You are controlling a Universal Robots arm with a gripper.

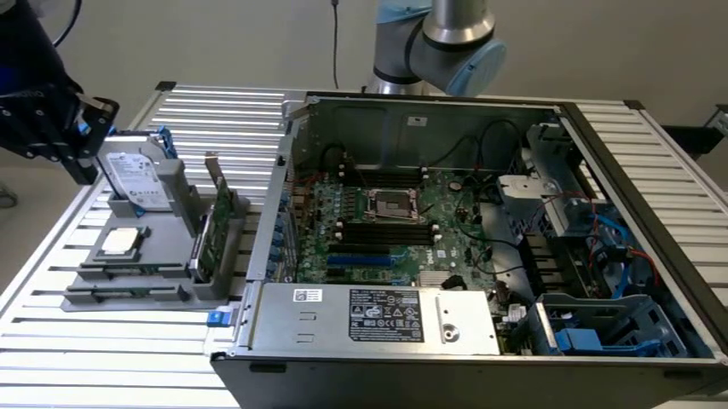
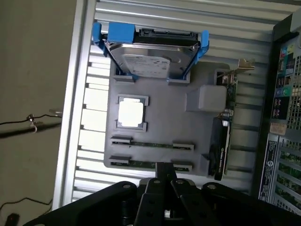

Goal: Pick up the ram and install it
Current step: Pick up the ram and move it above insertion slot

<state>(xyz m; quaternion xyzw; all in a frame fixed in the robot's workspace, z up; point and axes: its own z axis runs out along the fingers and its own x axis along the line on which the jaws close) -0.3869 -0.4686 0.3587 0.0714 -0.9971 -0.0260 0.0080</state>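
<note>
Two ram sticks, thin green boards, stand on edge in slots of the grey holder tray (image 1: 85, 300): one ram stick (image 2: 150, 144) (image 1: 128, 270) and a second (image 2: 148, 164) (image 1: 123, 291) beside it. My black gripper (image 2: 164, 172) (image 1: 82, 170) hangs above the tray, on the exterior view's left, well clear of both sticks. Its fingers are shut with nothing between them. The open computer case (image 1: 478, 111) lies to the exterior view's right, with the motherboard's black memory slots (image 1: 387, 232) exposed.
The tray also holds a hard drive (image 1: 136, 175) in a blue bracket, a square silver processor (image 1: 123, 241) and a green expansion card (image 1: 222, 217) standing upright. A power supply box (image 1: 376, 315) and cables fill the case's front. The slatted metal table (image 1: 102, 358) surrounds everything.
</note>
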